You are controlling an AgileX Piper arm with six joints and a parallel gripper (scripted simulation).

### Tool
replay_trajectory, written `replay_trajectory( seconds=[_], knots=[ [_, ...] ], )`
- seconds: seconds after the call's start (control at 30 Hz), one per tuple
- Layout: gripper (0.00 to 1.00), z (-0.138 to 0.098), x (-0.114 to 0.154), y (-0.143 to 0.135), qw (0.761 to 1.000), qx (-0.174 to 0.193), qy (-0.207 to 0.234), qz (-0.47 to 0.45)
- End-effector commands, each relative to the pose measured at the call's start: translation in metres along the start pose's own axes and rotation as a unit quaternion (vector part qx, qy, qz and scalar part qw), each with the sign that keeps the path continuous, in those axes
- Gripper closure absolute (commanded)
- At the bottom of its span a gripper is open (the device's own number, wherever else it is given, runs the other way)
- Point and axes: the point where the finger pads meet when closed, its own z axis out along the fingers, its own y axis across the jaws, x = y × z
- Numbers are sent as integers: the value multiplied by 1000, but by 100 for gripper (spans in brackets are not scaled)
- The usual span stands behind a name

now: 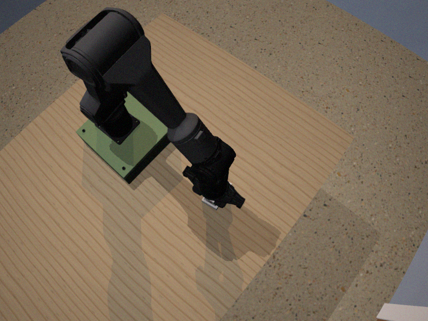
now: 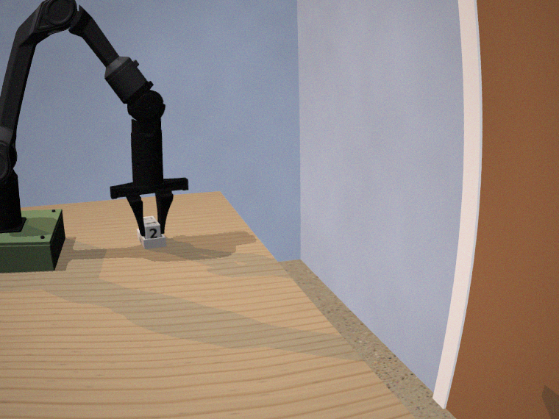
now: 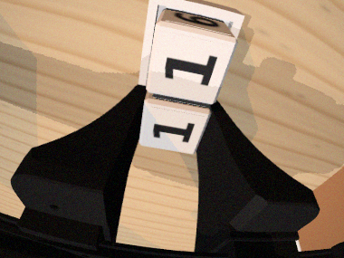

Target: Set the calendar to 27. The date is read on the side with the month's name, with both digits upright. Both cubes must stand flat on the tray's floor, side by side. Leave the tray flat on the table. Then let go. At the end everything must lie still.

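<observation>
A small white tray [image 3: 161,11] stands on the wooden table with two pale cubes in it, side by side. The far cube [image 3: 191,64] shows a 1 on its top face. The near cube [image 3: 175,130] also shows a 1 on top. My gripper [image 3: 174,107] points straight down and is shut on the near cube, one finger on each side. In the exterior view the gripper [image 2: 150,226] straddles a cube [image 2: 152,231] that shows a 2 on its side, above the tray [image 2: 152,242]. In the top view the arm hides all but a corner of the tray [image 1: 209,203].
The arm's green base block [image 1: 124,144] stands on the table to the left of the tray. A blue wall [image 2: 377,158] rises to the right, past the table's edge [image 2: 260,247] and a speckled strip of floor.
</observation>
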Motion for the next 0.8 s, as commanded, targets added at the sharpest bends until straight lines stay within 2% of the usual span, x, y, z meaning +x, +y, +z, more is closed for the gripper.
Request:
replay_trajectory(
  seconds=[0.0, 0.23, 0.37, 0.53, 0.6, 0.77],
  knots=[
    [65, 1, 0, 1, 1000, -1, 0, 1],
    [65, 1, 0, 1, 1000, -1, 0, 1],
    [65, -8, 0, -1, 1000, 2, 0, 1],
    [65, -36, 0, -1, 1000, 2, 0, 0],
    [65, -36, 0, -1, 1000, 2, 0, 0],
    [65, -74, 0, -1, 1000, 2, 0, 0]
  ],
)
